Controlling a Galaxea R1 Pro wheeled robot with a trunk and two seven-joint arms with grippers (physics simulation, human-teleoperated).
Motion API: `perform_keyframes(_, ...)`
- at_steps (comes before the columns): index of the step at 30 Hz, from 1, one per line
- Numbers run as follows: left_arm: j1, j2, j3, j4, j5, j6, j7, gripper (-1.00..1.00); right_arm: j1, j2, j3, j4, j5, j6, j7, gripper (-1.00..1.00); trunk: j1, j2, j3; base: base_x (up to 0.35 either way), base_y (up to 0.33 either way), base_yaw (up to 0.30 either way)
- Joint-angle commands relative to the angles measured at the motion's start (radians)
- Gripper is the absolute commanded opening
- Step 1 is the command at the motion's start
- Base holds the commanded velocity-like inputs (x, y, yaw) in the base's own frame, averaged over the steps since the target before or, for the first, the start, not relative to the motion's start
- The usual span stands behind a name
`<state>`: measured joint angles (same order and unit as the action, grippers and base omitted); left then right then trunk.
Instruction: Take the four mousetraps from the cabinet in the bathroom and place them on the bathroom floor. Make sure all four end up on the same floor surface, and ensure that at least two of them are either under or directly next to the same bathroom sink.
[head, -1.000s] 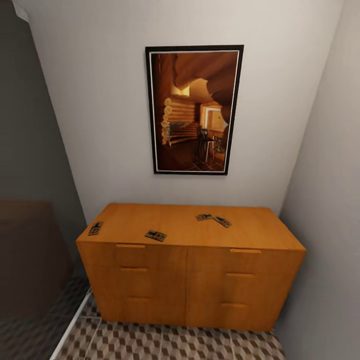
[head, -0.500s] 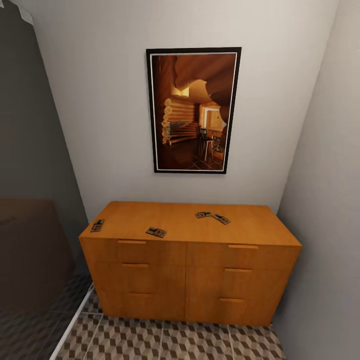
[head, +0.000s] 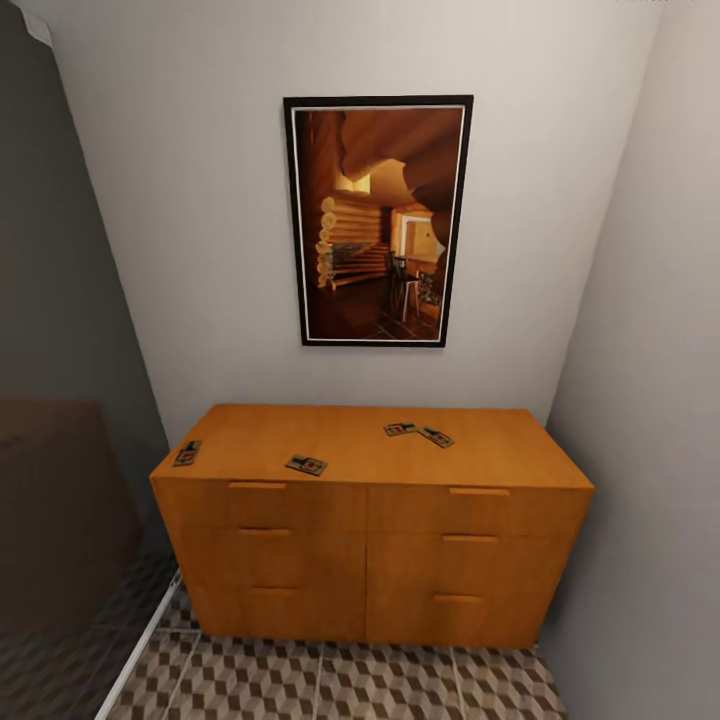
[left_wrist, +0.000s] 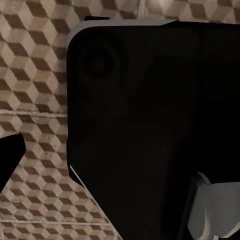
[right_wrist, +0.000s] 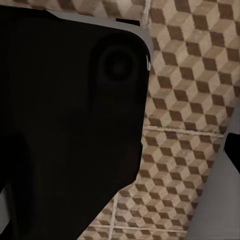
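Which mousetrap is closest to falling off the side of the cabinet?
The mousetrap at the far left of the cabinet top, right by its left edge. The other three lie further in, two touching near the back.

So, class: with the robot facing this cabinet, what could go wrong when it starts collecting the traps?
1. The two right-hand mousetraps touch, so gripping one may knock the other.
2. The far-left mousetrap sits at the edge of the cabinet top and could get pushed off.
3. The traps lie flat and thin, so fingers may slip off.

Soft, even, dim indoor light, sharp head view, wrist views perhaps slightly blurred behind black shapes.
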<state>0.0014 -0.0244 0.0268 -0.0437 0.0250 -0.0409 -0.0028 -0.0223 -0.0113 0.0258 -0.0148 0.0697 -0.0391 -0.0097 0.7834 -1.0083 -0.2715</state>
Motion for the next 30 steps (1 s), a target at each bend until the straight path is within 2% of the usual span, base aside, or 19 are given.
perform_keyframes(1, 0.000, 0.000, 0.002, -0.001, 0.003, -0.002, 0.000, 1.00, -0.001, 0.000, 0.002, 0.001, 0.007, -0.003, -0.001, 1.00, 0.000, -0.001, -0.001, 0.000, 0.000, -0.189)
perform_keyframes(14, 0.000, 0.000, 0.002, -0.001, 0.003, -0.002, 0.000, 1.00, -0.001, 0.001, 0.002, 0.001, 0.007, -0.002, -0.001, 1.00, 0.000, -0.001, -0.001, 0.000, 0.000, -0.193)
perform_keyframes(30, 0.000, 0.000, 0.002, -0.001, 0.003, -0.002, 0.000, 1.00, -0.001, 0.001, 0.001, 0.001, 0.007, -0.002, -0.001, 1.00, 0.000, -0.001, -0.001, 0.000, 0.000, -0.028)
